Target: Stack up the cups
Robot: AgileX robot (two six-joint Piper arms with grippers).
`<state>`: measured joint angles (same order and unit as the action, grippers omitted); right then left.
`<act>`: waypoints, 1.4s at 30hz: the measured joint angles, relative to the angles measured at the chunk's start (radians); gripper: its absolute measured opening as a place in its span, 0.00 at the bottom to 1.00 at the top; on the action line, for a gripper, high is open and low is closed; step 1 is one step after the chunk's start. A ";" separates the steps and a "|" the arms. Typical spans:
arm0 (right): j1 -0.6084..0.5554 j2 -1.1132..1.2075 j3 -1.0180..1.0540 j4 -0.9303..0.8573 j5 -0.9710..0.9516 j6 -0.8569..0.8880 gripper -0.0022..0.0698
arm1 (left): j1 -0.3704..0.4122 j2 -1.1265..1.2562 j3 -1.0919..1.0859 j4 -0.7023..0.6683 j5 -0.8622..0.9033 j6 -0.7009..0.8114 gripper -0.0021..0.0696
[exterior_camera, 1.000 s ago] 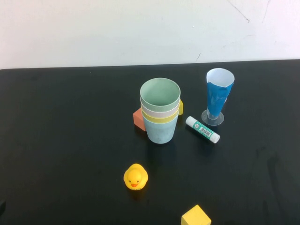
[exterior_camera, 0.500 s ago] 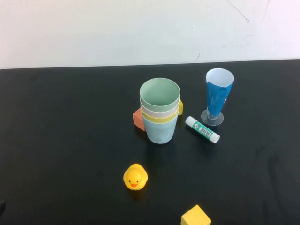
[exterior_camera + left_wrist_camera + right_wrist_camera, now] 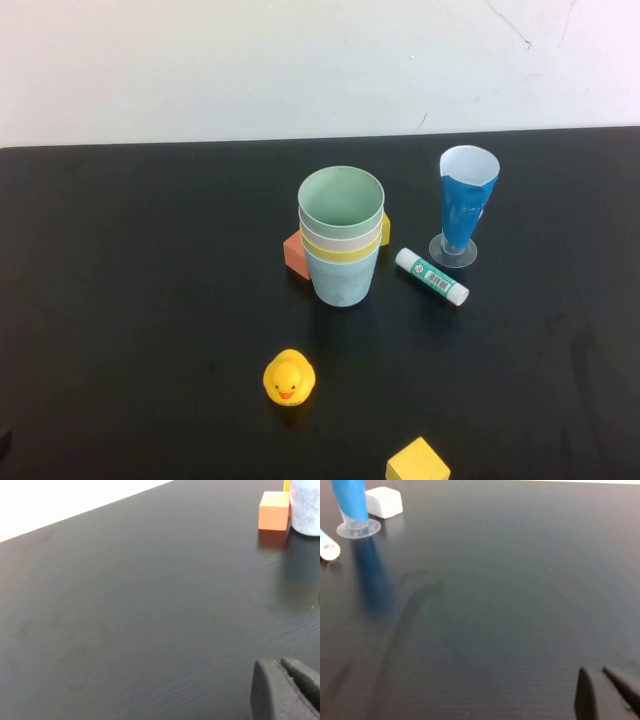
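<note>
Your four cups (image 3: 342, 238) stand nested in one upright stack mid-table (image 3: 140, 300), green on top, blue at the bottom, an orange block (image 3: 294, 251) touching the stack's left side. Your left claw (image 3: 287, 687) and right claw (image 3: 605, 690) sit closed, low over bare table, well apart from the stack.
</note>
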<state>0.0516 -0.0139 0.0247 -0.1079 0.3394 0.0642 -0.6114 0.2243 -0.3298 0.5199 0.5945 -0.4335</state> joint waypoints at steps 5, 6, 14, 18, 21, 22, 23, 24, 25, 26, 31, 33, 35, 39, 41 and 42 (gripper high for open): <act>0.000 0.000 0.000 0.000 0.000 -0.001 0.03 | 0.000 0.000 0.000 -0.017 0.000 0.000 0.03; 0.000 0.000 0.000 0.000 0.000 -0.001 0.03 | 0.000 0.000 0.000 -0.046 0.002 0.000 0.03; 0.000 0.000 0.000 0.000 0.000 -0.001 0.03 | 0.133 -0.031 0.058 -0.278 -0.025 0.021 0.03; 0.000 0.000 0.000 0.000 0.000 -0.002 0.03 | 0.295 -0.101 0.148 -0.310 -0.155 0.121 0.03; 0.000 0.000 0.000 0.000 0.000 -0.002 0.03 | 0.416 -0.174 0.224 -0.377 -0.244 0.224 0.03; 0.000 0.000 0.000 0.000 0.000 -0.002 0.03 | 0.447 -0.194 0.243 -0.396 -0.256 0.250 0.03; 0.000 0.000 0.000 0.000 0.000 -0.002 0.03 | 0.482 -0.214 0.267 -0.419 -0.275 0.276 0.03; 0.000 0.000 0.000 0.000 0.000 -0.002 0.03 | 0.511 -0.227 0.290 -0.439 -0.291 0.291 0.03; 0.000 0.000 0.000 0.000 0.000 -0.002 0.03 | 0.535 -0.230 0.308 -0.454 -0.303 0.298 0.03; 0.000 0.000 0.000 0.000 0.000 -0.002 0.03 | 0.552 -0.234 0.329 -0.463 -0.317 0.303 0.03; 0.000 0.000 0.000 0.000 0.000 -0.002 0.03 | 0.566 -0.236 0.349 -0.508 -0.335 0.317 0.03; 0.000 0.000 0.000 0.000 0.000 -0.003 0.03 | 0.558 -0.236 0.349 -0.520 -0.322 0.326 0.03; 0.000 0.000 0.000 0.000 0.000 -0.003 0.03 | 0.550 -0.236 0.349 -0.530 -0.311 0.342 0.03; 0.000 0.000 0.000 0.000 0.000 -0.003 0.03 | 0.546 -0.236 0.349 -0.556 -0.288 0.380 0.03; 0.000 0.000 0.000 0.000 0.000 -0.003 0.03 | 0.546 -0.236 0.349 -0.570 -0.288 0.401 0.03; 0.000 0.000 0.000 0.000 0.000 -0.003 0.03 | 0.546 -0.236 0.349 -0.579 -0.288 0.406 0.03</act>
<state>0.0516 -0.0139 0.0247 -0.1079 0.3394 0.0613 -0.0653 -0.0117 0.0197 -0.0590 0.3060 -0.0271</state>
